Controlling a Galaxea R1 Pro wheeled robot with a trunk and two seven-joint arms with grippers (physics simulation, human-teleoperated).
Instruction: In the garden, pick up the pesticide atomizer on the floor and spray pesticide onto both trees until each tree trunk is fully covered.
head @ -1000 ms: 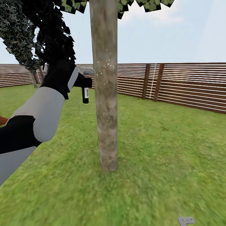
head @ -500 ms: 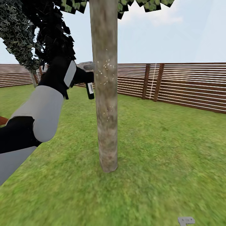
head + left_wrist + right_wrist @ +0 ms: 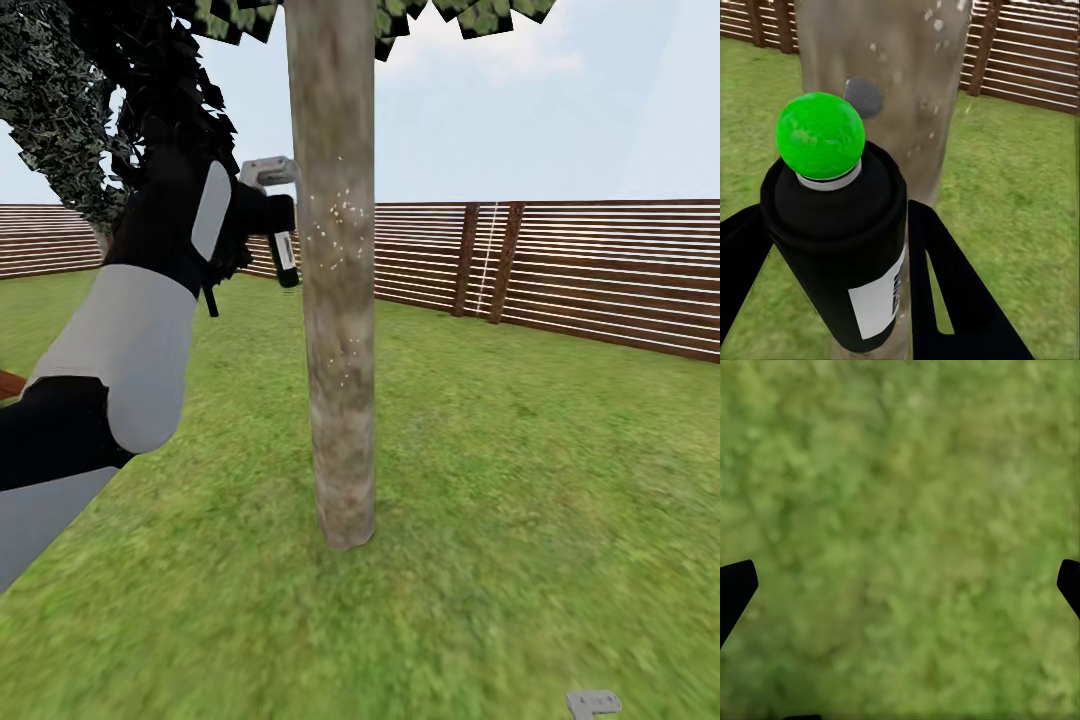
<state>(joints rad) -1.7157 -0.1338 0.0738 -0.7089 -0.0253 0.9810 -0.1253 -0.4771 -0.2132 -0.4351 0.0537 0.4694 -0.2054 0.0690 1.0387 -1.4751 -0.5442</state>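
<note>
The tree trunk [image 3: 335, 300] rises straight from the lawn in the middle of the head view, mottled grey-brown with pale specks on its upper bark. My left gripper [image 3: 265, 215] is raised just left of it and shut on the pesticide atomizer [image 3: 283, 255], a black bottle with a green head. In the left wrist view the atomizer [image 3: 840, 240] sits between my two black fingers [image 3: 952, 300], its green head [image 3: 820, 135] on top, with the trunk [image 3: 885, 67] close behind. My right gripper [image 3: 900, 585] is open over bare grass.
A brown slatted fence [image 3: 560, 270] runs across the back. A dark conifer [image 3: 90, 100] stands behind my left arm. Leaf canopy [image 3: 480, 15] hangs at the top. A small grey part of my right wrist shows above the grass at the lower right.
My left gripper has lifted the atomizer higher along the trunk and brought it slightly nearer to it. The camera and the trunk have stayed put.
</note>
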